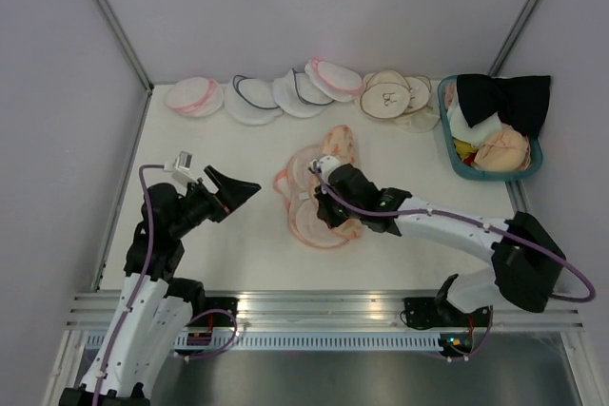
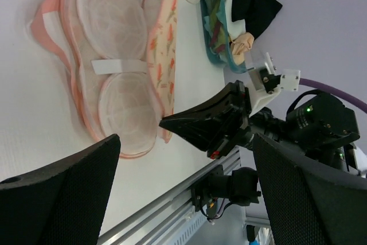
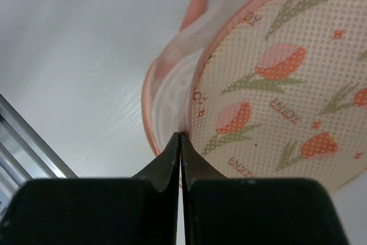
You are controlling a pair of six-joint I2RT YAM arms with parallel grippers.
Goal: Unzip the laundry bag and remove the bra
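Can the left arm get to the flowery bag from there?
Probably yes. The left gripper is open and points toward the laundry bag, with only bare table between them. The right gripper pinches the bag's edge.

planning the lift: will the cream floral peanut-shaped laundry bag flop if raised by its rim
Probably only partly: the cream floral laundry bag holds a domed curve. Likely light: thin mesh. The right gripper, shut on its pink trim, may let it swing.

White tabletop point(image 1: 238, 256) fills the middle, matte and evenly lit. Pale lilac-grey walls point(image 1: 314, 7) box it in on three sides, grey metal posts point(image 1: 110, 21) running up the back corners. Ribbed aluminium rail point(image 1: 314, 306) across the near edge.
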